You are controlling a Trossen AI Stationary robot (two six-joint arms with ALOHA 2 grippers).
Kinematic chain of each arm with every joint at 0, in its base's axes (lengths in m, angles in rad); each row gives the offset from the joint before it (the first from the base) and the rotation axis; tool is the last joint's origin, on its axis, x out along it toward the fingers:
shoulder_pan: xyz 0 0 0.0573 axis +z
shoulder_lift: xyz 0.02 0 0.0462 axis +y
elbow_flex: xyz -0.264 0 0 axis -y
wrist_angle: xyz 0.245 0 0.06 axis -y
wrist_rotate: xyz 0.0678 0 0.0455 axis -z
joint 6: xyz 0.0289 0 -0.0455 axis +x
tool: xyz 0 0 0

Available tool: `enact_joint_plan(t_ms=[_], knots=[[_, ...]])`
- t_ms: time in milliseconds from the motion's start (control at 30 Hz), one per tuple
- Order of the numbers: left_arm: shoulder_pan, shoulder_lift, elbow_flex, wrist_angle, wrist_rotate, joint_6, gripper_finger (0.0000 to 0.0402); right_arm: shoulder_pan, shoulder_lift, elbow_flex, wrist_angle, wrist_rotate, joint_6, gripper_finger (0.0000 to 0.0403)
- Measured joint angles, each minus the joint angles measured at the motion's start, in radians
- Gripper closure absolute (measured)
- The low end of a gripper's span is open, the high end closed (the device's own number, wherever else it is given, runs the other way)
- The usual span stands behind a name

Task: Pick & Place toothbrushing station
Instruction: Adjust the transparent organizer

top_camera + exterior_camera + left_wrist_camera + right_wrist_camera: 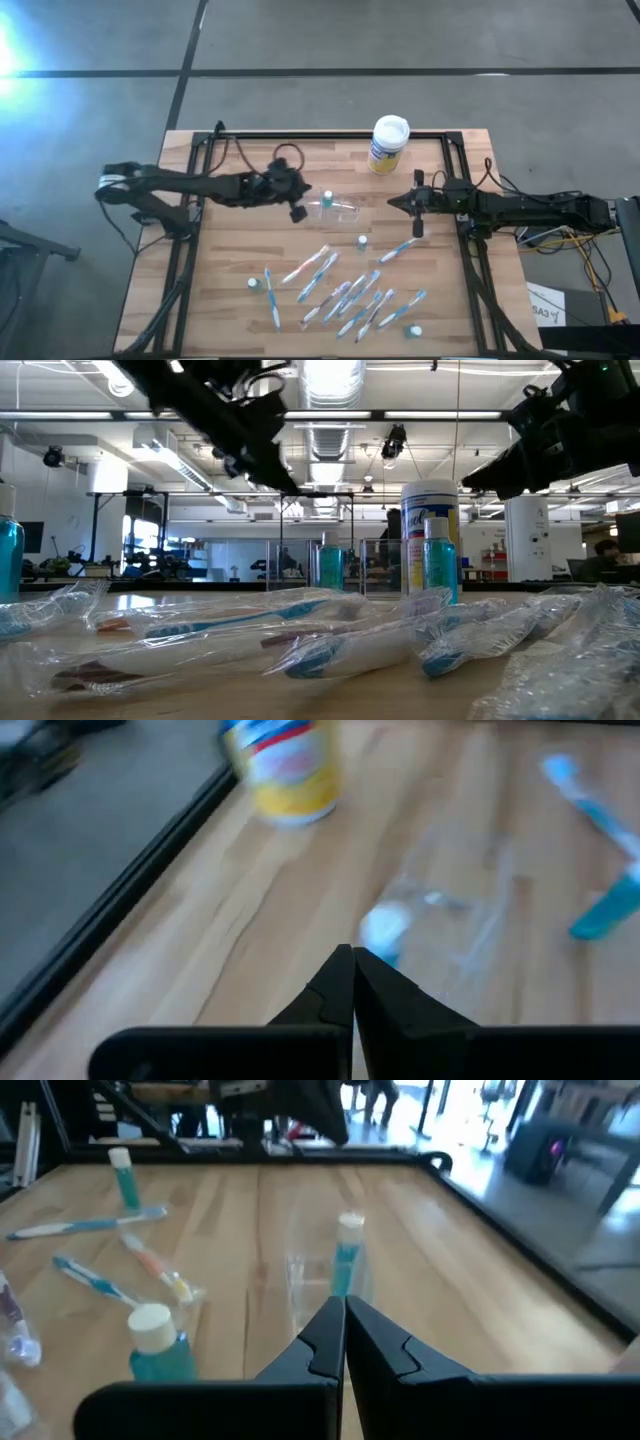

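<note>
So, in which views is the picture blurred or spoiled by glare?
Left wrist view: blurred, the canister smeared. High view: strong glare at the left edge on the floor. Low view: near wrapped toothbrushes out of focus, bright ceiling lights. Right wrist view: mostly clear.

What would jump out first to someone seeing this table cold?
Probably the scatter of wrapped toothbrushes across the near half of the table, with small teal bottles among them. Next, the clear holder at mid-table with one teal bottle standing in it, flanked by the shut left gripper and shut right gripper. A yellow-labelled canister stands at the far edge.
</note>
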Motion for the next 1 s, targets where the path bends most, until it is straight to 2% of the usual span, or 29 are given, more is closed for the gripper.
enact_joint_plan(t_ms=[167, 367, 633, 1000], knots=[[-0.022, -0.104, -0.174, 0.007, -0.126, -0.170, 0.0398, 0.001, 0.095, 0.009, -0.010, -0.002, 0.088, 0.0394], [-0.030, -0.135, -0.270, 0.009, -0.126, -0.269, 0.0396, 0.000, 0.239, 0.057, -0.007, 0.020, 0.170, 0.0394], [-0.030, -0.058, -0.274, 0.012, -0.092, -0.307, 0.0398, 0.000, 0.446, 0.118, 0.037, 0.051, 0.253, 0.0394], [-0.025, 0.079, -0.215, 0.025, -0.078, -0.291, 0.0399, 0.000, 0.657, 0.203, 0.086, 0.073, 0.236, 0.0394]])
